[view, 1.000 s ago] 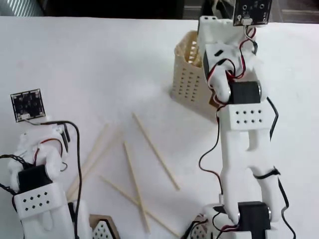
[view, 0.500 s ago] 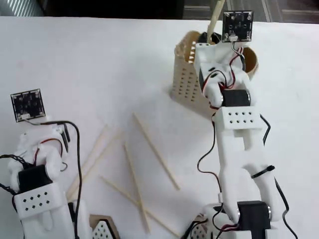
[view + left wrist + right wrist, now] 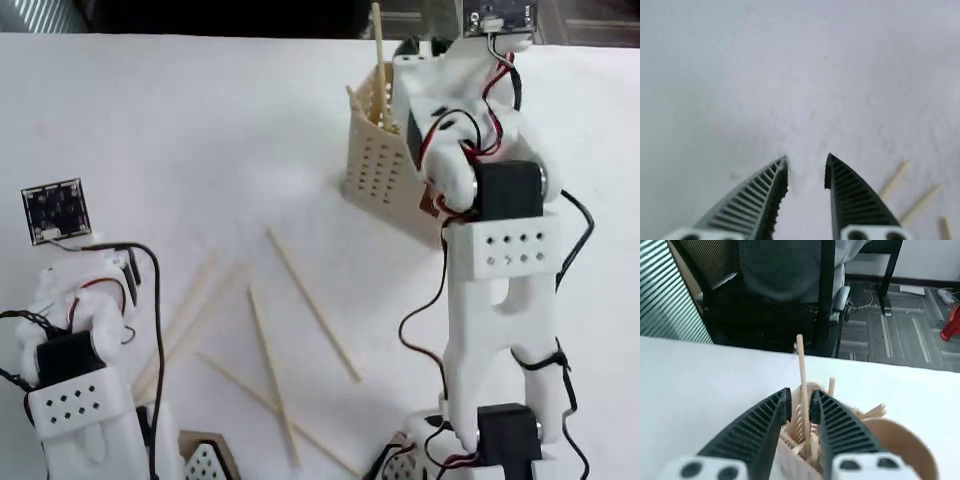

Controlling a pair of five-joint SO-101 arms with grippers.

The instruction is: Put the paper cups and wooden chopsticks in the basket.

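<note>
Chopsticks (image 3: 270, 360) lie scattered lower centre on the table (image 3: 180, 130). Right gripper (image 3: 800, 391) is open around one upright chopstick (image 3: 801, 360) in the basket (image 3: 375, 165) at upper centre; left gripper (image 3: 806, 161), fingers apart, hovers lower left.

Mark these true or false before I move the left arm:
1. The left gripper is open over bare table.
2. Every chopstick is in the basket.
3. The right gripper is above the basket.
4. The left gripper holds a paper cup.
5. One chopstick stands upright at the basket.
1. True. The left gripper is open, with bare table beneath it.
2. False. Several chopsticks lie loose on the table, between the two arms.
3. True. The right gripper is above the basket.
4. False. The left gripper holds nothing.
5. True. The upright chopstick rises from the basket at the right gripper.
</note>
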